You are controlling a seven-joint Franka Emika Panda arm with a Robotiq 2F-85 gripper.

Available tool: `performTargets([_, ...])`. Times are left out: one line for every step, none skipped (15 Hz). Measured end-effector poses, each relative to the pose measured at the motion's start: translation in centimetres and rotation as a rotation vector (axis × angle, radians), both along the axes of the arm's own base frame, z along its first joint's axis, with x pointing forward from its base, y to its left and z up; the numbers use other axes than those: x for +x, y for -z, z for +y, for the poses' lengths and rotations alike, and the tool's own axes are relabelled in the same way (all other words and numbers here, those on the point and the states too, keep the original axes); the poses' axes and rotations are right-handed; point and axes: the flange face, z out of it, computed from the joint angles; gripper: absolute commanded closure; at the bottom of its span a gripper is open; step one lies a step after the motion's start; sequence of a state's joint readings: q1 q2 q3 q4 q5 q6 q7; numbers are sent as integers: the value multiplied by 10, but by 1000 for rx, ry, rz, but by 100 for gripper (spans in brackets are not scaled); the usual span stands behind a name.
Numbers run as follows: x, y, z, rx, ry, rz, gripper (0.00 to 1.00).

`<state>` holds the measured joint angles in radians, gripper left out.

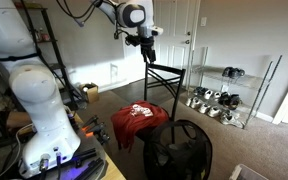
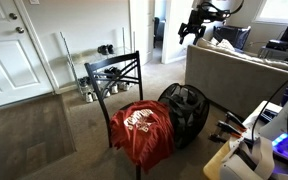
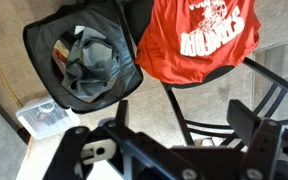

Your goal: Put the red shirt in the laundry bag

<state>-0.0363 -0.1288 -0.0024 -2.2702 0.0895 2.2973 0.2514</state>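
Observation:
The red shirt (image 1: 139,118) with white print lies draped over the seat of a black metal chair (image 1: 164,78); it shows in both exterior views (image 2: 144,132) and in the wrist view (image 3: 204,35). The laundry bag (image 1: 180,150) is a black mesh hamper standing open on the carpet right beside the chair (image 2: 187,108). The wrist view shows grey clothes inside it (image 3: 84,55). My gripper (image 1: 147,52) hangs high above the chair, well clear of the shirt (image 2: 191,32). Its fingers are spread apart with nothing between them (image 3: 183,116).
A wire shoe rack (image 1: 222,95) with several shoes stands by the wall behind the chair. A sofa (image 2: 239,68) stands beside the hamper. A white box (image 3: 49,118) lies on the floor near the hamper. A white door (image 2: 9,50) is closed.

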Motion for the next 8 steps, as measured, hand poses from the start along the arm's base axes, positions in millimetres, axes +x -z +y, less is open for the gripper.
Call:
performTargets([7, 10, 1, -1, 15, -15, 0])
performTargets([13, 19, 1, -3, 28, -24, 0])
performTargets([19, 27, 1, -4, 39, -29, 0])
performTargets([24, 35, 1, -6, 47, -27, 0])
performTargets([28, 42, 1, -9, 51, -23, 0])
performTargets([32, 48, 2, -14, 51, -14, 0])
performTargets([35, 53, 2, -18, 49, -5, 0])
performTargets([37, 57, 3, -22, 46, 1, 0])
